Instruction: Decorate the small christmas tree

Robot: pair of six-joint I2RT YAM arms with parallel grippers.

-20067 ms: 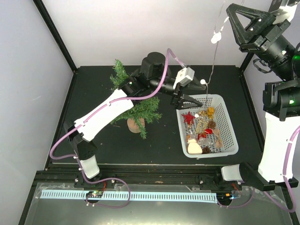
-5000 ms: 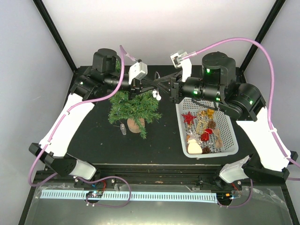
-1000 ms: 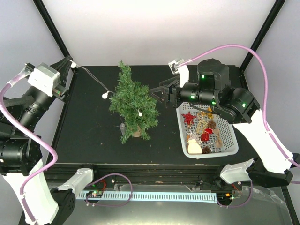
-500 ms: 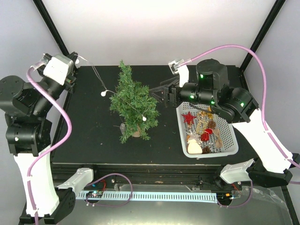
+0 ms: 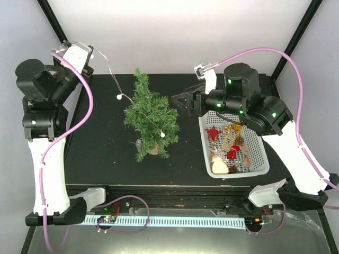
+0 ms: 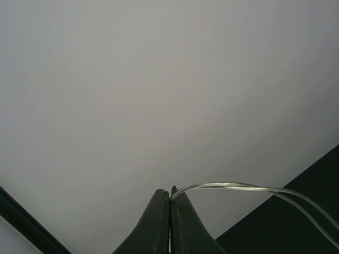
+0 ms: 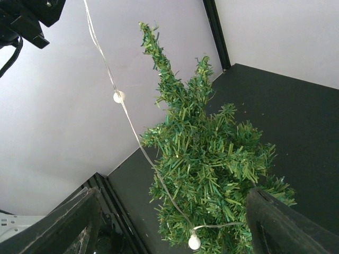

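**Light string held high beside the tree, black table under pale walls**

The small christmas tree (image 5: 151, 119) stands upright on its tan base near the middle of the matte black table (image 5: 100, 153). The table top is dark and even around the tree. Pale, unmarked walls (image 5: 159, 32) close in the space behind the tree and to both of its sides. Black frame posts (image 5: 299, 29) rise at the back corners.

Up and to the left of the tree, the left end effector (image 6: 169, 191) is lifted well above the table, its fingers pressed together on a thin clear light string (image 5: 110, 74). From that pinch the string slopes down toward the tree. One white bulb (image 5: 119, 97) hangs in the air just left of the treetop. A second bulb sits low on the tree's right side, among the branches.

Just right of the tree, at about mid-height, the right end effector (image 5: 179, 102) hovers with its fingers spread wide and nothing between them. It points at the branches without touching them.

Further right of the tree, a white slotted basket (image 5: 259, 153) rests on the table and holds small ornaments, a red star (image 5: 213, 132) among them
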